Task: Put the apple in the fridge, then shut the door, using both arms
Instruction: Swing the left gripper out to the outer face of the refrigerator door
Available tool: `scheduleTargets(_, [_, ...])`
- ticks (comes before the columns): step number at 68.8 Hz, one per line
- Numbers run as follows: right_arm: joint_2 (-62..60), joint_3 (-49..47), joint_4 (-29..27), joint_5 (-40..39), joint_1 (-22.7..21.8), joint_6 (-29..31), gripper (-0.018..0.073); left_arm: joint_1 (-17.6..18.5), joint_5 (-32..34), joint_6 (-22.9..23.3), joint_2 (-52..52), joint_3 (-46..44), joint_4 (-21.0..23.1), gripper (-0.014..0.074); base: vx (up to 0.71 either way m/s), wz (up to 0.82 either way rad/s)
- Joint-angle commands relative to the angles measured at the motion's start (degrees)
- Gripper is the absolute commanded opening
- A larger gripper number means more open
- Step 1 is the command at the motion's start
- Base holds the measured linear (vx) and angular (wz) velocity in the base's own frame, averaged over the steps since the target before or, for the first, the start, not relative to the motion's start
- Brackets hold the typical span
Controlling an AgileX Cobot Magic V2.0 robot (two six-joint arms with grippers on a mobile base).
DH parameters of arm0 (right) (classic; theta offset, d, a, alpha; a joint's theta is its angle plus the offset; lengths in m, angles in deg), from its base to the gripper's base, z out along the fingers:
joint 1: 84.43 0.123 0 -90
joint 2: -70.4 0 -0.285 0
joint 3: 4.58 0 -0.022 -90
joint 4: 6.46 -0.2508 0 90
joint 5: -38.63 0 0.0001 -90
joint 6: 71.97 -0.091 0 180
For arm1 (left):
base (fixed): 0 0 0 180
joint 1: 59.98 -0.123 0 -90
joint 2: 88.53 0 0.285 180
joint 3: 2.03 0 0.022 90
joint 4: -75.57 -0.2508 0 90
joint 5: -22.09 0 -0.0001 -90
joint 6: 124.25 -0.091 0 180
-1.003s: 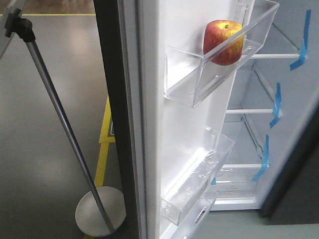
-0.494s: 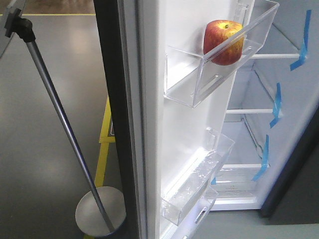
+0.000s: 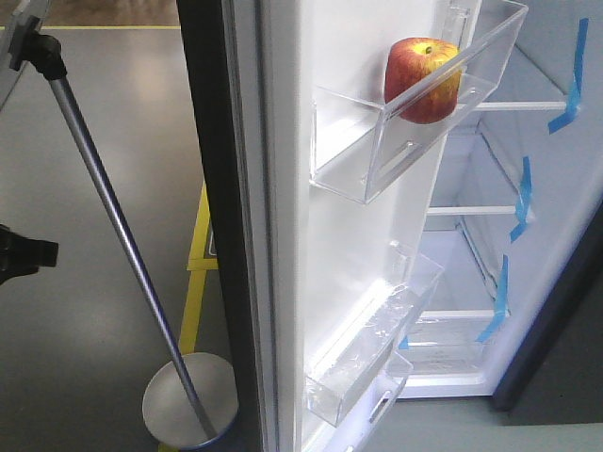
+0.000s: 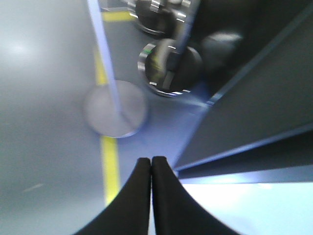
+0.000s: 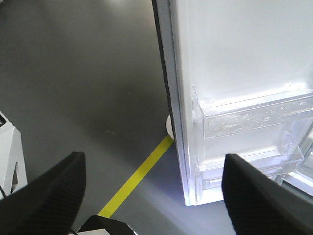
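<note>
The apple (image 3: 421, 79) already sits in the upper clear bin (image 3: 377, 165) of the open door (image 3: 349, 245), at the end of the bin nearest the white inside of the fridge (image 3: 565, 198). It touches the front wall of the bin. I judge that only the closing is left.

The left fingers (image 4: 139, 196) are pressed together and hold nothing. The right fingers (image 5: 54, 191) are spread wide apart and are also empty, beside the lower edge of the door.

The door looks rigid and should swing easily on its hinges. It is best pushed flat on the dark outer face, near the free edge. The push should be gentle, because the round apple lies loose and could roll.
</note>
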Motion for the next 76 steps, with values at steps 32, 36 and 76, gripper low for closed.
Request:
scheduleTargets(32, [0.75,-1.24,-1.85,-2.53,-0.21,0.05,0.0548,0.88,-1.16,-42.65,-16.75,-7.9,59.39,-0.0006,0.0,0.0])
scheduleTargets(36, [0.75,-1.24,-1.85,-2.53,-0.21,0.05,0.0548,1.64,-3.11,-44.11,-18.52,-9.47,62.06,-0.0006,0.0,0.0])
scheduleTargets(76, [0.75,-1.24,-1.85,-2.53,-0.21,0.05,0.0548,11.77,-13.97,-46.17,-26.83,-18.46,67.3,-0.0006,0.0,0.0])
